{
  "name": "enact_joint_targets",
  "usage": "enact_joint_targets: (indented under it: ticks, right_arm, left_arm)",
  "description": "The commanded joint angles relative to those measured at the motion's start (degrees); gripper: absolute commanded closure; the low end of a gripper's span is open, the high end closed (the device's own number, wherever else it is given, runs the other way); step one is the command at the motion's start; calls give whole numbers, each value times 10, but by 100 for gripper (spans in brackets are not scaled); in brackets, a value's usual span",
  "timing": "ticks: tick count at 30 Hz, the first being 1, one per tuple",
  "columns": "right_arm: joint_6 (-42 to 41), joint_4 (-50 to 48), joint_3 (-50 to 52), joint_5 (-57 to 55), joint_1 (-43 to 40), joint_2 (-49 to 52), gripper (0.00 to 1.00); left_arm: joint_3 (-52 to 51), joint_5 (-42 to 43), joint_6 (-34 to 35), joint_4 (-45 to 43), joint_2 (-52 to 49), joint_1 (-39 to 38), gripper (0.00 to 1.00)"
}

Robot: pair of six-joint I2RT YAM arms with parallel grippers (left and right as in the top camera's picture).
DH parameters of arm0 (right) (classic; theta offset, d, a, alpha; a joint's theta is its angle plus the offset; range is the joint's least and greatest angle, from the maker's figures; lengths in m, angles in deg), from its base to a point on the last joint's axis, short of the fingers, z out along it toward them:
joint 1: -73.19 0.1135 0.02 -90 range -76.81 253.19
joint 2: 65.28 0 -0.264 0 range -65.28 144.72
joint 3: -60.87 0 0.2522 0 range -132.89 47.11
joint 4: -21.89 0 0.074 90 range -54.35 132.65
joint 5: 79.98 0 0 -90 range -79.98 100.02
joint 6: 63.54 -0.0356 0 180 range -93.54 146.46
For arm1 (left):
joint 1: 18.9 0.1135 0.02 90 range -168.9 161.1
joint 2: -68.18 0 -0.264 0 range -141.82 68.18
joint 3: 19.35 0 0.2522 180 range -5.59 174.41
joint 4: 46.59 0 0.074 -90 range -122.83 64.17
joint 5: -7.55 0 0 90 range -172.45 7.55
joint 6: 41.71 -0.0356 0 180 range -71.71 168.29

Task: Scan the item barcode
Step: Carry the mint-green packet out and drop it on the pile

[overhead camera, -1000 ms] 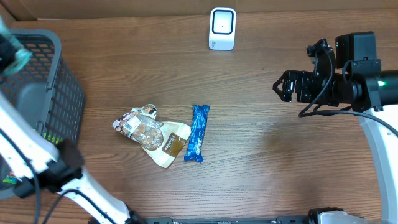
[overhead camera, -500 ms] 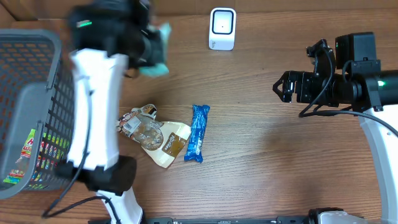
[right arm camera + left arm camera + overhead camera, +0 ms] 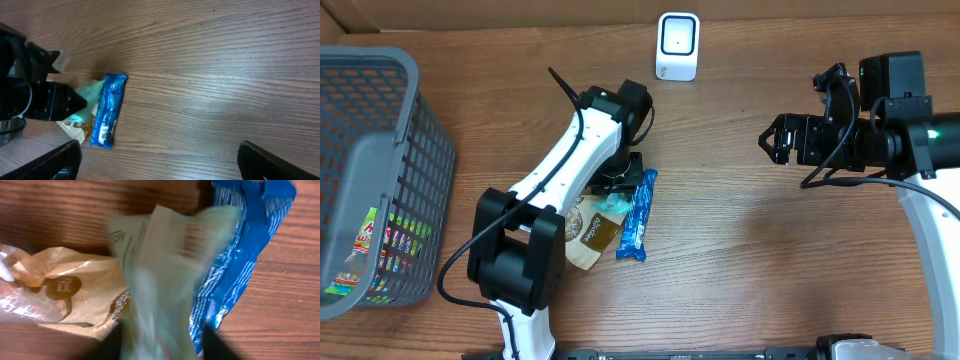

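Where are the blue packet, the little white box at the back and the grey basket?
blue packet [image 3: 638,228], overhead view, middle of the wrapper
white box [image 3: 677,42], overhead view, its dark face
grey basket [image 3: 370,60], overhead view, its top rim

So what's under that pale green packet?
Tan snack bag and blue wrapper show either side beneath the pale green packet; whatever lies directly under it is covered.

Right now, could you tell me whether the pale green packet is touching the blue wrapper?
Cannot tell. In the left wrist view the pale green packet overlaps the blue wrapper at its edge, but it is blurred and may hang above it.
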Motion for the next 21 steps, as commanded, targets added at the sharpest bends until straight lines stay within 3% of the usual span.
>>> enact_joint_targets:
  ticks: [1, 8, 12, 13, 16, 21]
  right_arm:
    - [1, -2, -13, 3, 3, -2, 0]
    - [3, -3, -13, 3, 3, -2, 0]
    - [3, -3, -13, 3, 3, -2, 0]
    - [3, -3, -13, 3, 3, -2, 0]
    - [3, -2, -13, 3, 3, -2, 0]
    - [3, -1, -13, 3, 3, -2, 0]
  left_arm:
    - [34, -13, 3, 8, 10, 17, 37]
    - [291, -75, -2, 155, 11, 67, 32]
    - [490, -78, -61, 222, 12, 114, 28]
    - [523, -62, -93, 222, 23, 132, 0]
    - [572, -65, -94, 222, 67, 199, 0]
    - [535, -43, -94, 222, 165, 361, 0]
